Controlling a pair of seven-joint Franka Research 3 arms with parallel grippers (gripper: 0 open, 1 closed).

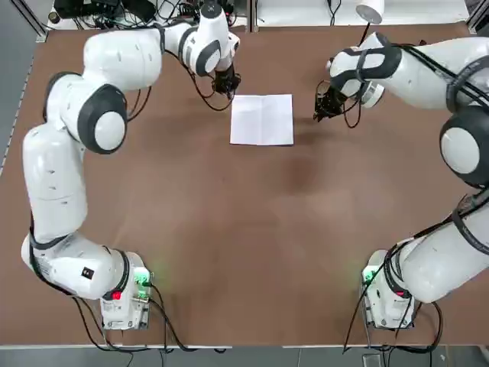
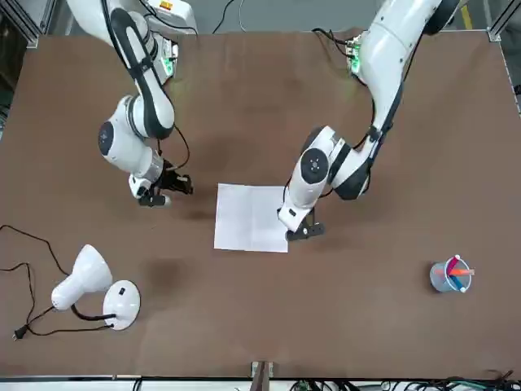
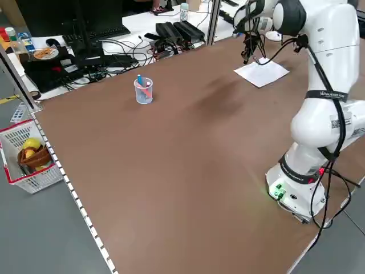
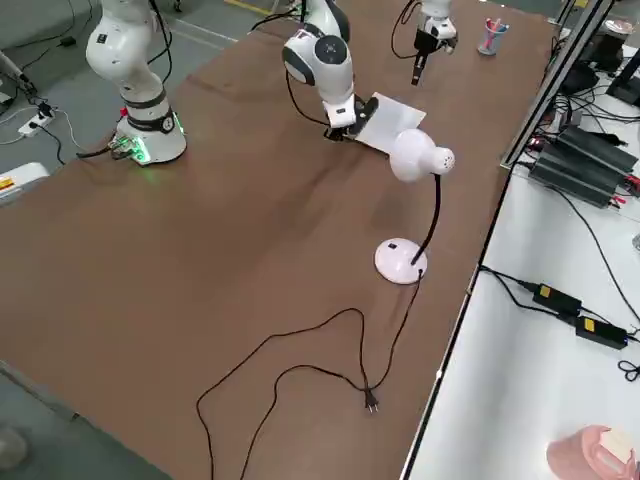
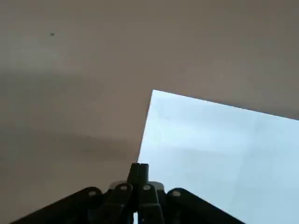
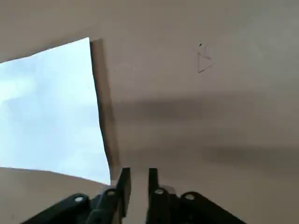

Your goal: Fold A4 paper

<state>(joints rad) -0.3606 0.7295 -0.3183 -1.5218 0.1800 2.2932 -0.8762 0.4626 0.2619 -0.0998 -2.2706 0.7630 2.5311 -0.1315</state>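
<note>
And here's the paper (image 1: pixel 262 120), flat on the desk (image 1: pixel 191 199) in the upper middle of the overhead picture, a touch longer from side to side, so its long axis runs roughly from one arm toward the other. The left gripper (image 5: pixel 138 164) is the nearer one, right up at the sheet's left edge, toward the upper-left corner in that overhead frame. Its fingers are pressed together at the paper's border; no sliver of the edge is caught between them, as they're up above the sheet.

Across to the right gripper (image 6: pixel 139 171), off the sheet's right side in the overhead frame, with a strip of bare desk in between. These fingers stand parted, a modest gap, nothing between them! The sheet's nearest corner sits just beside one finger, outside the gap, and a shadow along that edge suggests it's lifting slightly.

So the coming move probably turns on that right-hand edge: the right gripper would need to travel left in the overhead frame and get the border between its fingers. Come in too flat and it could simply nudge the sheet along.
</note>
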